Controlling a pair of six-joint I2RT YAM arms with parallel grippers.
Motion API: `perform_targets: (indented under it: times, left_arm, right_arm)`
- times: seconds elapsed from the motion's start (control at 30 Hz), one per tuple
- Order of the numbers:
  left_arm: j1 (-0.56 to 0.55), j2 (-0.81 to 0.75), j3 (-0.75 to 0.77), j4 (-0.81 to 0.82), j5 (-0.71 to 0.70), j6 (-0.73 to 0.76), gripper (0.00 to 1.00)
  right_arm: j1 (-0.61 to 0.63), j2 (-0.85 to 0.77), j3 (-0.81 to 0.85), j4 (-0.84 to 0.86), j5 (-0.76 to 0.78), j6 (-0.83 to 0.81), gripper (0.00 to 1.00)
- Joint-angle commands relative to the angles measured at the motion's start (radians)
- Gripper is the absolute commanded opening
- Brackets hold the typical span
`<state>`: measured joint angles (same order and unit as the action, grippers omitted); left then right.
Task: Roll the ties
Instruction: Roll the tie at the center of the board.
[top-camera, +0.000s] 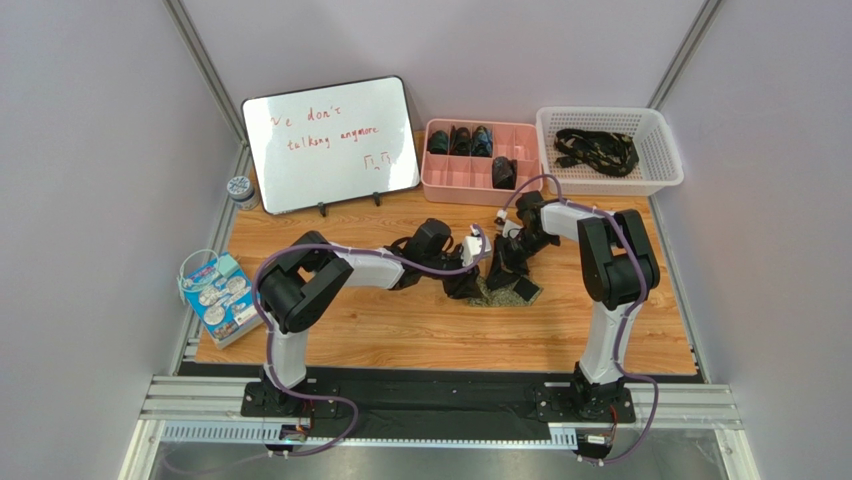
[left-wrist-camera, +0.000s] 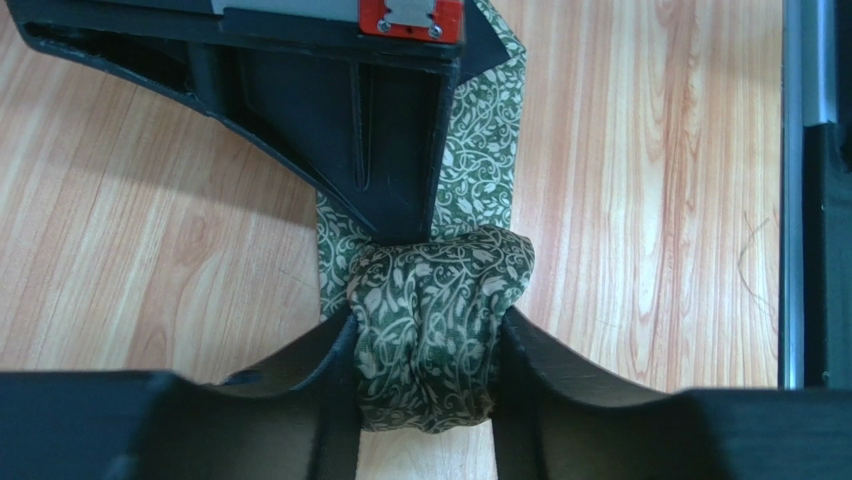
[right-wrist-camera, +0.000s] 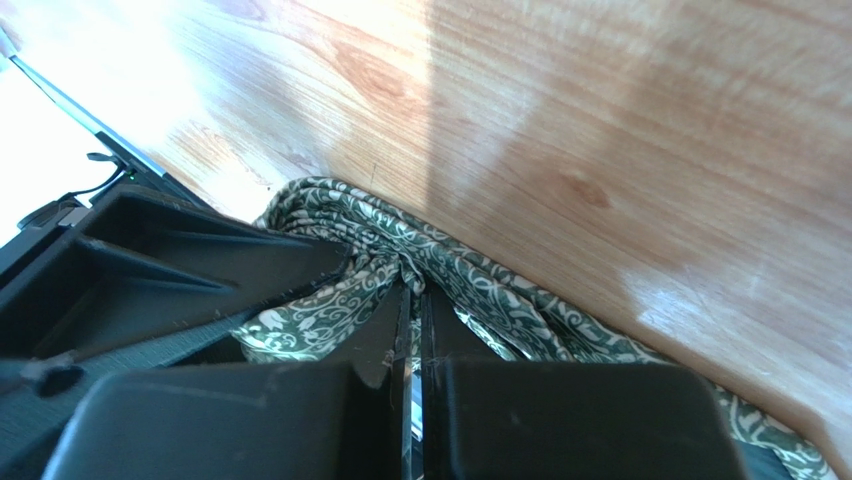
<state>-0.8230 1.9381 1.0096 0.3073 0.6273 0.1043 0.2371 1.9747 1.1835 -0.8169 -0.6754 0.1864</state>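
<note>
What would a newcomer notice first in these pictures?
The green vine-patterned tie at mid-table: the left gripper squeezes its rolled end while the right gripper pins the flat length. Behind stand a whiteboard with red scribble, a pink tray of rolled ties and a white basket of black ties.

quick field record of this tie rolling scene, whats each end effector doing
green tie: partly rolled, rest flat on table
left end effector: closed around the roll
right end effector: shut, pinching the flat part beside the roll
pink tray: rolled ties in some compartments
white basket: unrolled dark ties
</note>
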Motion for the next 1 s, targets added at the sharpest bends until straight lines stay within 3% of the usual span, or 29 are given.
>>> perform_targets:
  times: [0.0,0.17,0.2,0.33,0.5,0.73,0.83,0.9,0.97]
  left_arm:
    - [-0.039,0.001,0.082,-0.199,-0.135,0.096,0.32]
    - [-0.071,0.012,0.153,-0.428,-0.247,0.201,0.25]
    - [-0.074,0.013,0.153,-0.460,-0.256,0.210,0.25]
    - [-0.087,0.036,0.172,-0.530,-0.297,0.224,0.30]
    - [-0.096,0.071,0.207,-0.566,-0.319,0.224,0.35]
    - [-0.097,0.102,0.247,-0.593,-0.311,0.221,0.40]
    - [-0.096,0.088,0.236,-0.585,-0.287,0.215,0.45]
    - [-0.093,0.072,0.222,-0.560,-0.261,0.212,0.49]
    - [-0.085,0.038,0.189,-0.525,-0.226,0.207,0.50]
  right_arm:
    - [0.008,0.016,0.011,0.110,0.059,-0.008,0.01]
    - [-0.036,-0.025,0.093,-0.068,-0.042,-0.086,0.18]
    - [-0.054,-0.030,0.105,-0.100,-0.049,-0.106,0.27]
    - [-0.087,-0.050,0.137,-0.232,-0.127,-0.182,0.42]
    - [-0.088,-0.056,0.088,-0.245,-0.219,-0.180,0.50]
    - [-0.067,-0.034,0.039,-0.182,-0.247,-0.206,0.42]
    - [-0.062,-0.002,0.031,-0.134,-0.193,-0.192,0.28]
    - [-0.064,0.009,0.033,-0.122,-0.170,-0.192,0.11]
    - [-0.070,0.019,0.031,-0.105,-0.133,-0.192,0.06]
